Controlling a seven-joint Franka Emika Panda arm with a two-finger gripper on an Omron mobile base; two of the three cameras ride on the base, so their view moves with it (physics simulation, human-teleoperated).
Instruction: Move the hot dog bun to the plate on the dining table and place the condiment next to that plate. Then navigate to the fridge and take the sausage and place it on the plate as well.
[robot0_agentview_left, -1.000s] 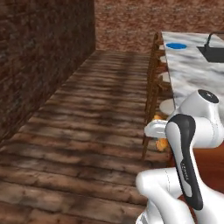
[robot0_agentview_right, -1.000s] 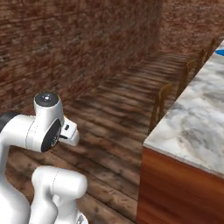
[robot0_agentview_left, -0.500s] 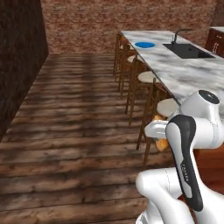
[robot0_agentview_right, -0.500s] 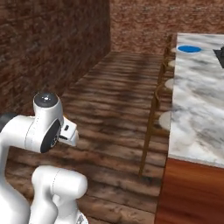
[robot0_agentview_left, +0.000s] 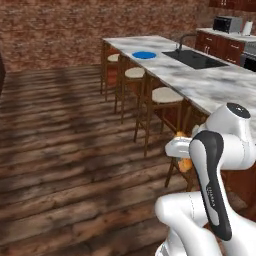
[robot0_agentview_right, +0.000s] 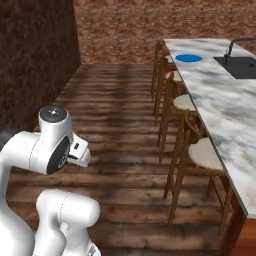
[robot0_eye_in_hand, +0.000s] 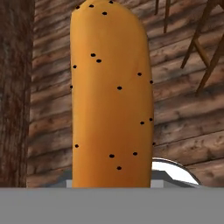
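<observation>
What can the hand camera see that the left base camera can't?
The hand view shows the long tan-orange hot dog bun close up, with its dark specks. The left base view shows the round blue plate on the white marble dining table, the black sink and the wooden stools. Both show the wooden plank floor and the bun.

Your claw holds the hot dog bun (robot0_eye_in_hand: 111, 94) over the floor (robot0_agentview_left: 60, 145). Ahead and to its right runs the dining table (robot0_agentview_left: 210, 82), 3 stools (robot0_agentview_left: 165, 95) tucked along its near side, the plate (robot0_agentview_left: 145, 55) and sink (robot0_agentview_left: 195, 59) on top at the far end.
</observation>
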